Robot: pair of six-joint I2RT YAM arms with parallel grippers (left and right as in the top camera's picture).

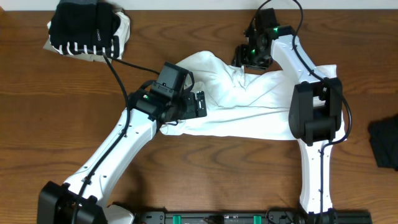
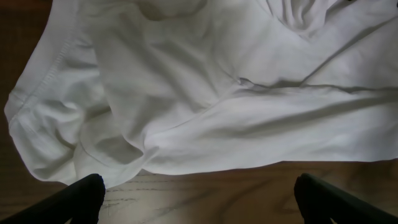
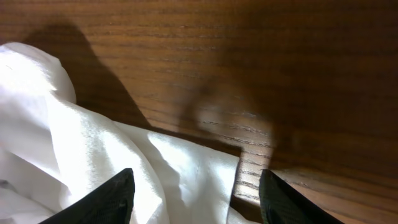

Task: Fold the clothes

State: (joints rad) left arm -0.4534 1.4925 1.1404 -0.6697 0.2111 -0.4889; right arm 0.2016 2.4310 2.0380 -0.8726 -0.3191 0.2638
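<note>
The clothes in play are a large white T-shirt [image 1: 249,102], lying crumpled across the middle of the table. My left gripper [image 1: 200,104] is at the shirt's left end. In the left wrist view the gripper [image 2: 199,205] is open wide over bare wood, just short of the T-shirt's [image 2: 205,93] near edge, with nothing between its fingers [image 2: 84,198]. My right gripper [image 1: 244,61] is at the shirt's far top edge. In the right wrist view the gripper [image 3: 196,202] is open, its fingers [image 3: 109,199] straddling a fold of the white cloth [image 3: 155,174] without pinching it.
A pile of black and black-and-white striped clothes on beige cloth [image 1: 87,28] sits at the far left corner. A black garment [image 1: 385,143] lies at the right edge. Bare wooden table [image 1: 205,168] shows in front of the shirt.
</note>
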